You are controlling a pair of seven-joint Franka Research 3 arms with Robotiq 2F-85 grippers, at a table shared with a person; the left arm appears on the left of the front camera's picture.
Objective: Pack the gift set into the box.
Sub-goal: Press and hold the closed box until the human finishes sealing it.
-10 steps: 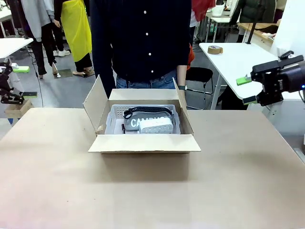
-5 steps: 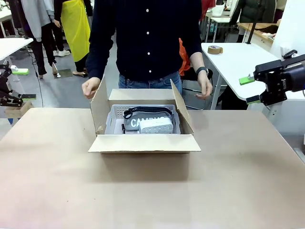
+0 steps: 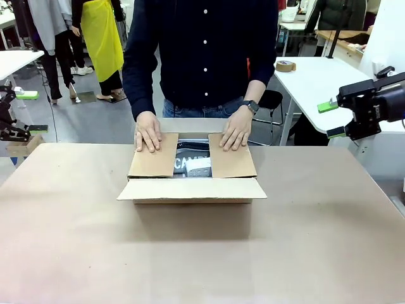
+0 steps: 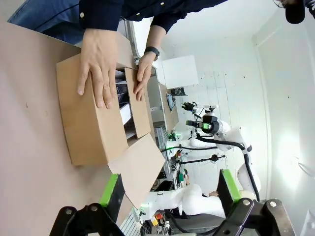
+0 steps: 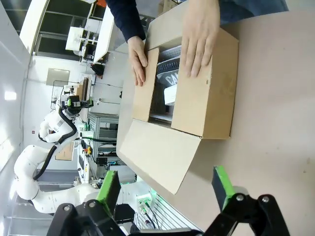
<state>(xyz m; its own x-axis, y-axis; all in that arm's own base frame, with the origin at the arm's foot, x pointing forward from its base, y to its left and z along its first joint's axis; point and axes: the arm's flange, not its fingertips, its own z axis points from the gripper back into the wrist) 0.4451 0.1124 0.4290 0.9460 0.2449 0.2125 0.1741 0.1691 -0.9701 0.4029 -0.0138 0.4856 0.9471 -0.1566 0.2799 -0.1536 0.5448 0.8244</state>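
Cardboard box (image 3: 190, 190) mid-table | person's hands (image 3: 148, 132) press both side flaps down over gift set (image 3: 193, 163) | my left claw (image 4: 170, 183) and right claw (image 3: 331, 120) gape wide

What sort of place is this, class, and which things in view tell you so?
Probably a robotics lab or workshop: the right gripper hangs open beside a brown table, a person presses down flaps of the box, and a tape roll lies on a white worktable behind.

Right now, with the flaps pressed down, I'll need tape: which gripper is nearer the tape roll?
Right. The right gripper hangs right of the tape roll, nearer the camera; the left gripper sits at the picture's left edge.
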